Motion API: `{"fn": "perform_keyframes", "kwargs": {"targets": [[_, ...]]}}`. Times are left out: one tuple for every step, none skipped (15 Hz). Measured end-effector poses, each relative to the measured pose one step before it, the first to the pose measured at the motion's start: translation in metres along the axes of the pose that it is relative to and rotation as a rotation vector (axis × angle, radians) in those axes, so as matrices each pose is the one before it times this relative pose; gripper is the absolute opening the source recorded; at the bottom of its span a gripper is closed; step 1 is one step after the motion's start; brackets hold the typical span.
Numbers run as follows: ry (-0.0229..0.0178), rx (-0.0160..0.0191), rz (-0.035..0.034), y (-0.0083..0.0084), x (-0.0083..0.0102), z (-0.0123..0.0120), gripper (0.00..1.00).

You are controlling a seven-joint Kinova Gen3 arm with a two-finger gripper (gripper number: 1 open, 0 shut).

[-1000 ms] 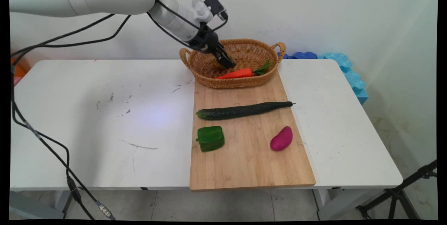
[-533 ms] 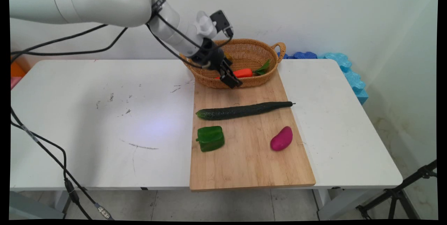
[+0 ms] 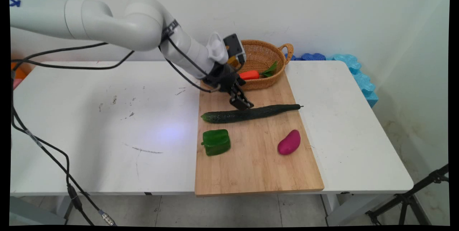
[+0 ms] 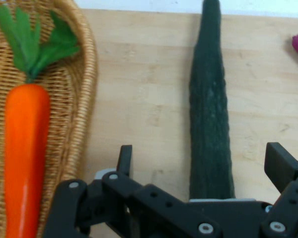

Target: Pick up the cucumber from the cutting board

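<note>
Inside the wicker basket (image 3: 267, 53) lies a carrot (image 4: 25, 148), while the spread, empty gripper (image 4: 203, 161) straddles the cucumber (image 4: 209, 119).

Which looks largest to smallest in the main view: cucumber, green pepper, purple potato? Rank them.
1. cucumber, by far the longest.
2. green pepper.
3. purple potato, slightly smaller than the pepper, though close.
All three lie on the cutting board, at similar distance from the camera.

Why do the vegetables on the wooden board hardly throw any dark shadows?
Main view: the light looks soft and even, so the cucumber and green pepper leave only thin, faint shadows on the board. Hand view: the open gripper straddles the cucumber, which has just a pale shadow along its edge, with no glare on the wood.
</note>
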Motion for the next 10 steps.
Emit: {"fn": "perform_keyframes", "kwargs": {"targets": [[-0.00235, -0.00023, 0.00617, 0.00254, -0.00241, 0.00440, 1.00], [-0.00183, 0.00031, 0.00346, 0.00147, -0.00160, 0.00285, 1.00], [-0.00360, 0.00171, 0.00475, 0.00169, -0.00242, 0.00410, 1.00], [-0.00243, 0.00123, 0.00327, 0.00095, -0.00138, 0.00272, 1.00], [-0.00492, 0.00198, 0.00359, 0.00104, -0.00222, 0.00386, 1.00], [-0.00334, 0.00123, 0.00203, 0.00057, -0.00144, 0.00244, 1.00], [-0.00512, 0.00162, 0.00350, 0.00071, -0.00203, 0.00343, 1.00], [-0.00572, 0.00138, 0.00384, 0.00072, -0.00211, 0.00377, 1.00], [-0.00523, 0.00120, 0.00354, 0.00063, -0.00185, 0.00343, 1.00], [-0.00428, 0.00115, 0.00329, 0.00048, -0.00140, 0.00277, 1.00]]}}
